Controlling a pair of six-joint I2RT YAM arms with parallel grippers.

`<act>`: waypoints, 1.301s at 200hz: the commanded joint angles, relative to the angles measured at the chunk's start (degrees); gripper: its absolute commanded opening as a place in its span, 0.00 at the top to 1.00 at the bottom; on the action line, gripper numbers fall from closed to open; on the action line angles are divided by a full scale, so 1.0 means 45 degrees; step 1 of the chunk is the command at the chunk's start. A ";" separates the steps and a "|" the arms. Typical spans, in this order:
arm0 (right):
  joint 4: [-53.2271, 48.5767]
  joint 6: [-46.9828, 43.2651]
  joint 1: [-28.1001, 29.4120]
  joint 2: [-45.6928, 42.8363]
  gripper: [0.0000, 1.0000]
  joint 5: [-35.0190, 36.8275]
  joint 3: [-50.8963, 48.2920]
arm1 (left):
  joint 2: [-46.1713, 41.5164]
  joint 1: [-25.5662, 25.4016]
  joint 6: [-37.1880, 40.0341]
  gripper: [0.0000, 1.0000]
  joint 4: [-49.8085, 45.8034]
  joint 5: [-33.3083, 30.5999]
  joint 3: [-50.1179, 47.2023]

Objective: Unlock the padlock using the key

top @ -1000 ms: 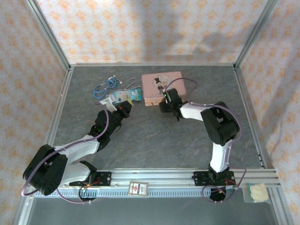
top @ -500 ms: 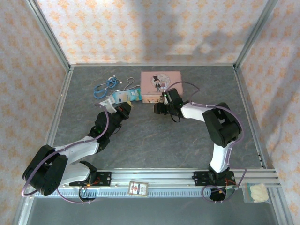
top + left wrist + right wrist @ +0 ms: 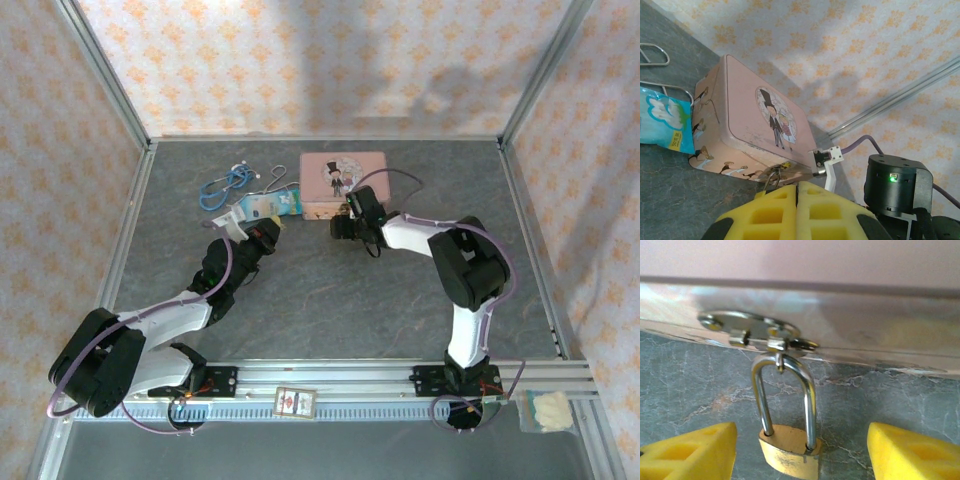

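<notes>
Left of the pink tin (image 3: 343,180), my left gripper (image 3: 797,189) hovers with its yellow pads (image 3: 770,217) pressed together on the key (image 3: 771,179), their tips toward the tin's near wall. At that wall the padlock (image 3: 789,454) sits hooked through the tin's hasp (image 3: 747,327), and my right gripper (image 3: 801,440) is spread wide, one pad either side of the padlock, neither touching it.

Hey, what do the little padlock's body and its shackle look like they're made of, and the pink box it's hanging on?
Padlock body: brass or brass-plated by its look, dull yellow with scuffs.
Shackle: steel, probably plated; bright silver with mirror-like highlights.
Pink box: likely painted tin; thin glossy wall, rounded corners and a printed picture on the lid.
</notes>
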 commanded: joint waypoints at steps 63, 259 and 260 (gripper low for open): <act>0.0878 0.0742 -0.0783 -0.4859 0.30 -0.5691 -0.1912 | 0.1692 0.0112 0.1776 1.00 -0.0029 0.3991 0.2796; 1.0851 0.5771 -0.0694 -0.4510 0.69 -1.1639 -0.3845 | 0.2656 0.0009 -0.0028 1.00 0.3569 0.5866 0.2702; 1.0866 0.5779 -0.0691 -0.4512 0.69 -1.1641 -0.3844 | 0.2654 0.0017 -0.0034 1.00 0.3561 0.5864 0.2710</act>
